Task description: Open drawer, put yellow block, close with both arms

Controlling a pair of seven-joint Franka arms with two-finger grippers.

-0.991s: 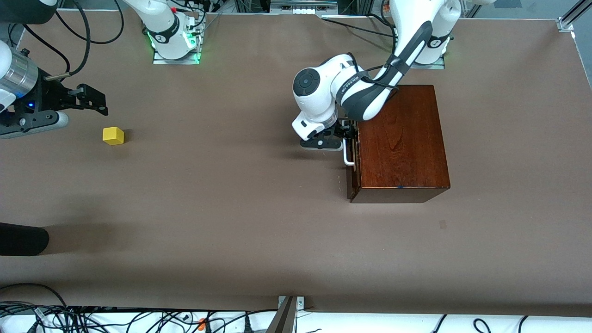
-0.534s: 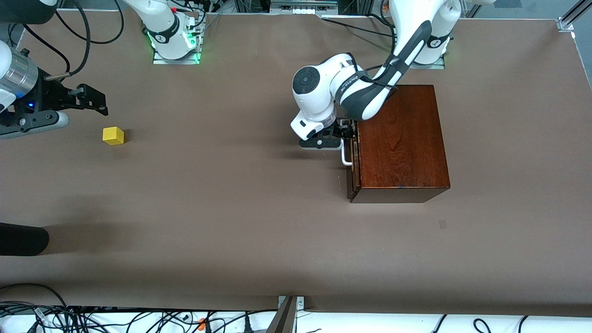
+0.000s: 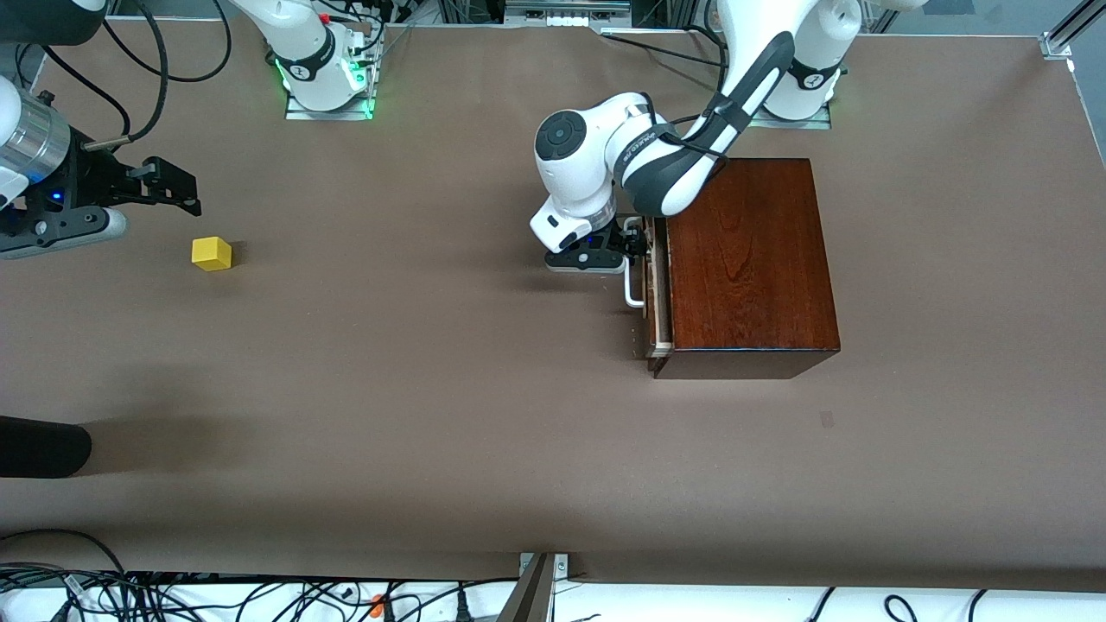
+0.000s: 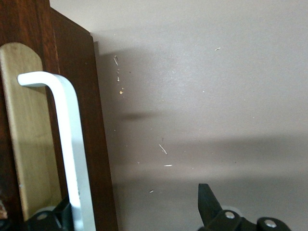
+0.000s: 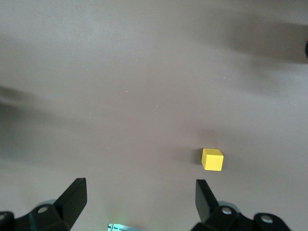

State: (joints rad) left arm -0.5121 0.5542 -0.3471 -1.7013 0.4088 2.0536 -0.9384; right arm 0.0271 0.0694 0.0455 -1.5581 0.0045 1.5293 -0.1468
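Observation:
The dark reddish-brown wooden box (image 3: pixel 747 259) stands toward the left arm's end of the table. Its drawer (image 3: pixel 658 298) is pulled out a narrow way, showing a pale strip of tray. My left gripper (image 3: pixel 633 248) (image 4: pixel 134 202) is open at the white handle (image 3: pixel 635 278) (image 4: pixel 72 144), one finger (image 4: pixel 60 211) tucked against the bar, the other finger (image 4: pixel 207 199) out over bare table. The yellow block (image 3: pixel 212 254) (image 5: pixel 212 159) lies alone toward the right arm's end. My right gripper (image 3: pixel 177 188) (image 5: pixel 139 185) hovers open beside the block, holding nothing.
A black rounded object (image 3: pixel 43 447) juts in at the right arm's end, nearer the camera. Cables (image 3: pixel 173 596) run along the table's near edge. Brown table surface (image 3: pixel 432 345) stretches between the block and the box.
My left gripper has moved toward the right arm's end with the handle, drawing the drawer out slightly; a pale tray edge now shows. The right arm and block are unmoved.

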